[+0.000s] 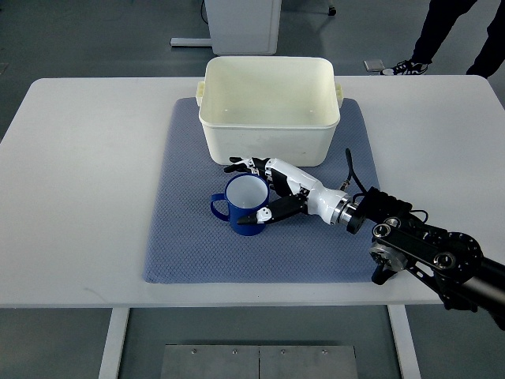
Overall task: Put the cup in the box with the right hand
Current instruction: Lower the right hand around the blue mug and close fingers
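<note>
One blue cup (245, 204) is standing upright on the blue-grey mat (189, 245), its handle pointing away from the right hand (272, 191) that is open around it. The fingers (243, 165) are open beyond the cup's far side, nearest the box, while the thumb is beside its near side, so the cup is sitting between them but not being gripped. The white forearm is reaching in from the lower right, running into a black wrist joint and black arm links that are crossing the mat's right edge. Just beyond the fingers, one cream-white box (268, 110) is resting open on the same mat, its near wall close to the fingertips but apart from the cup. One mat is lying on one white desk (71, 189). Well beyond the box, a person's legs (442, 35) are showing on the floor.
</note>
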Robot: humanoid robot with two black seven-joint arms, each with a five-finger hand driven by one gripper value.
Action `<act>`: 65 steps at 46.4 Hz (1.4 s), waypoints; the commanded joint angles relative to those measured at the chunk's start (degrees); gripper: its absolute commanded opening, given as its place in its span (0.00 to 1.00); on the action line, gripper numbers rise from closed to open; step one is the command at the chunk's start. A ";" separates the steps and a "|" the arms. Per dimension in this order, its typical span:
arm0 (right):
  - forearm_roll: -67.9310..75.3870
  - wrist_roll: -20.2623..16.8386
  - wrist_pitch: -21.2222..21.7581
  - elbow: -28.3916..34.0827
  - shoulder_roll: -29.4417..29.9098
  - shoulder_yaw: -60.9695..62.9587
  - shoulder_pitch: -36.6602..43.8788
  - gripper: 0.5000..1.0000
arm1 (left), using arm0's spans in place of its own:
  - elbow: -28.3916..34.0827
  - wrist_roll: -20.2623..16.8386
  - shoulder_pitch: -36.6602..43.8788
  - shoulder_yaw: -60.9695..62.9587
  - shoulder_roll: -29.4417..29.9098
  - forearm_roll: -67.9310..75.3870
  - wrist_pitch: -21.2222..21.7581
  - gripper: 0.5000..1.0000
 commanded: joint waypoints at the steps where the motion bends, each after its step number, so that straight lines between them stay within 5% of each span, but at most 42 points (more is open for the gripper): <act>1: 0.00 0.31 -0.05 -0.11 0.19 -0.33 -0.17 1.00 | 0.01 0.08 0.00 0.00 0.00 0.00 0.00 1.00; 29: 0.00 2.07 -2.51 -3.45 2.38 -2.61 -0.79 0.97 | 0.01 -0.01 0.00 0.00 0.00 0.00 0.00 1.00; 33: 0.00 2.42 -2.60 -3.80 2.47 -2.61 -0.88 0.89 | 0.01 -0.01 0.00 0.00 0.00 0.00 0.00 1.00; 37: 0.00 3.56 -2.51 -3.89 2.47 -3.05 -0.88 0.66 | 0.01 -0.01 0.00 0.00 0.00 0.00 0.00 1.00; 41: 0.00 4.44 -2.51 -3.98 2.47 -4.02 -0.88 0.00 | 0.01 -0.01 0.00 0.00 0.00 0.00 0.00 1.00; 65: 0.61 8.57 -3.66 -4.24 2.12 -4.28 -0.35 0.00 | -0.08 -0.01 0.00 0.00 0.00 0.00 0.00 1.00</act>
